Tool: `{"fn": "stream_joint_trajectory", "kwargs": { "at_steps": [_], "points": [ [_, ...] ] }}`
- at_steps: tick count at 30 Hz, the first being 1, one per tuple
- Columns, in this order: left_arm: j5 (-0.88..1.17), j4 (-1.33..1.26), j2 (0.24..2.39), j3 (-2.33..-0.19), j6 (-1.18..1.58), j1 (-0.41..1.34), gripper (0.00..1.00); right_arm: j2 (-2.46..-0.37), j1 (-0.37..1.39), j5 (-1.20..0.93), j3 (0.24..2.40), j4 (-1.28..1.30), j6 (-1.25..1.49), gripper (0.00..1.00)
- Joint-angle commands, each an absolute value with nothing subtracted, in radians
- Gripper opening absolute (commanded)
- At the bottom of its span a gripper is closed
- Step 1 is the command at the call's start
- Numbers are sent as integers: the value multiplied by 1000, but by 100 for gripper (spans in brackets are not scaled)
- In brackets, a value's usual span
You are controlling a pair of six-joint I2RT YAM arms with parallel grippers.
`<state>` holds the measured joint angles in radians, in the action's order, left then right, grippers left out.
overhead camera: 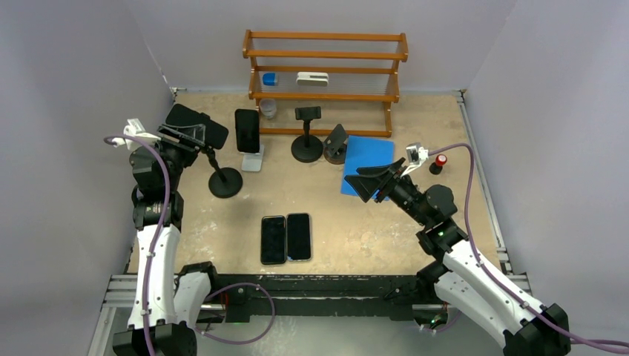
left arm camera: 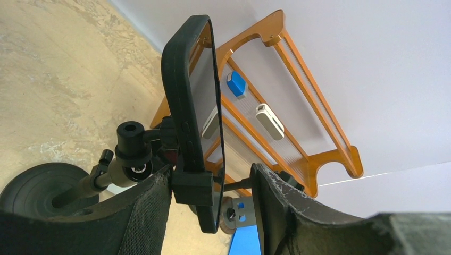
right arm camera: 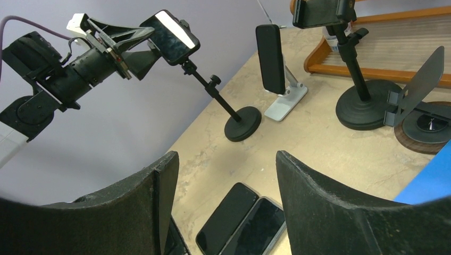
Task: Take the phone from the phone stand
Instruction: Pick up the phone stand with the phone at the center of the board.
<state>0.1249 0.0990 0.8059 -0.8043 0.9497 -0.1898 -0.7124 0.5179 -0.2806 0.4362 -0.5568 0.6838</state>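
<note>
A black phone [overhead camera: 196,124] sits clamped in a black stand with a thin stem and round base [overhead camera: 225,182] at the left of the table. My left gripper [overhead camera: 194,132] is open and straddles the phone's lower end. In the left wrist view the phone [left arm camera: 189,106] stands edge-on between my fingers; the left finger [left arm camera: 154,207] rests against the stand's clamp [left arm camera: 192,187], and the right finger [left arm camera: 268,202] stands apart from the screen. My right gripper [overhead camera: 369,182] is open and empty above the table's right middle. The right wrist view also shows the phone [right arm camera: 171,36] and the stand's base [right arm camera: 242,123].
A second phone [overhead camera: 248,130] leans on a white stand [overhead camera: 253,159]. A black clamp stand [overhead camera: 307,141] and a tilted stand [overhead camera: 336,144] are near a blue mat [overhead camera: 369,163]. Two phones [overhead camera: 285,237] lie flat near the front. A wooden shelf [overhead camera: 325,67] stands at the back.
</note>
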Motion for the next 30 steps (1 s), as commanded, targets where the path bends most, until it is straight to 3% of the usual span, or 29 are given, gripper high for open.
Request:
{"fn": "stream_joint_trajectory", "kwargs": {
  "at_steps": [1, 7, 27, 30],
  "points": [
    [109, 79, 802, -847, 931, -199, 53, -693, 517, -287, 439, -587, 661, 69],
    [103, 74, 802, -845, 919, -200, 49, -693, 517, -285, 438, -587, 660, 69],
    [116, 47, 801, -814, 911, -199, 23, -690, 517, -281, 437, -578, 657, 68],
    [118, 40, 804, -809, 911, -199, 16, -689, 517, -281, 437, -576, 657, 68]
  ]
}}
